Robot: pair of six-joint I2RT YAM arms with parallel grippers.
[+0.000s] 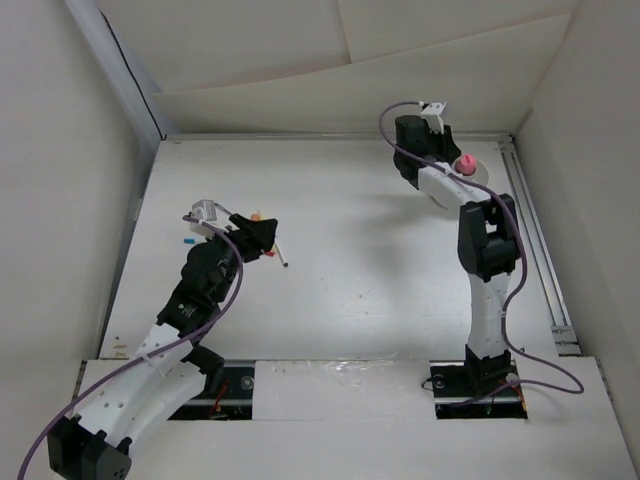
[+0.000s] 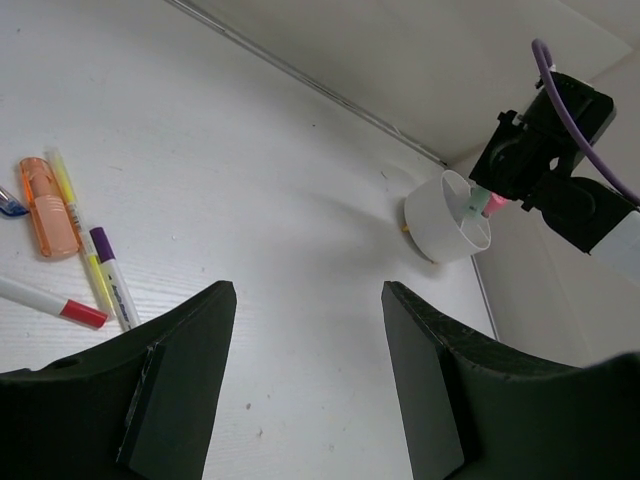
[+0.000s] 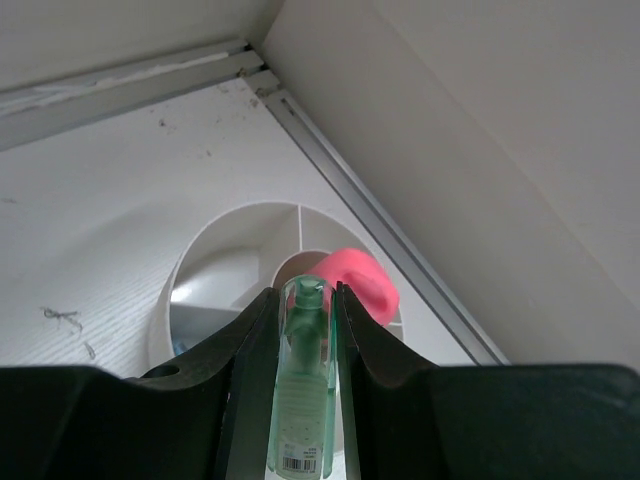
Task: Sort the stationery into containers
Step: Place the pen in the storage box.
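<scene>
**Right gripper gripping a tube over the cup, left gripper hanging open by the pens**

The right gripper (image 3: 303, 300) is clamping a pale green tube (image 3: 303, 400) between its two fingers. The jaws are standing only as far apart as the tube is thick, pressing on it from both sides. The tube is carrying a barcode label near the camera end, and a separate pink item (image 3: 357, 285) is showing in the cup behind its far end. That end is hanging over the inside of the divided white cup (image 3: 215, 265), close to where the inner walls are meeting. Whether the tube is touching the cup cannot be told. The cup is sitting at the far right corner of the table (image 1: 380, 260), just beside a metal rail (image 3: 370, 210) that is running along the side wall.

The left gripper (image 2: 308, 295) is hovering over the near left part of the table with its jaws standing well apart and nothing between them. The remaining stationery is lying flat on the table to its left. An orange highlighter (image 2: 50, 205) and a yellow pen (image 2: 82, 240) are lying side by side, with a purple-capped marker (image 2: 112, 275) just beside the yellow pen. A red-capped white pen (image 2: 50, 300) is lying nearer the camera. A small blue piece (image 2: 8, 204) is showing at the frame's edge, too cut off to identify. All of this is lying well apart from the cup.
</scene>
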